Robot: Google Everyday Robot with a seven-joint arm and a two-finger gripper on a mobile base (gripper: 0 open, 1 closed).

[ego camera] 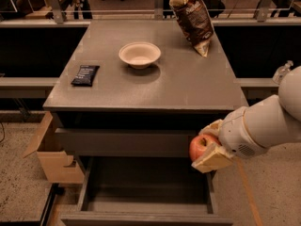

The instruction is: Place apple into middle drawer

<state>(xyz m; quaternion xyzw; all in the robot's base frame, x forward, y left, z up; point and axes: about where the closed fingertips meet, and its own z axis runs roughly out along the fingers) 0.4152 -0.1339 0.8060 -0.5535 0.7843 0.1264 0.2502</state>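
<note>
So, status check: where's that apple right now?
End effector shut on apple, at the cabinet's front right. Drawer open just below, apple above its right wall. Nothing between them.

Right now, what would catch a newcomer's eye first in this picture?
The gripper holds the red apple over the right edge of the open middle drawer. On the tabletop stand a pale bowl in the middle and a brown chip bag at the back right.
</note>
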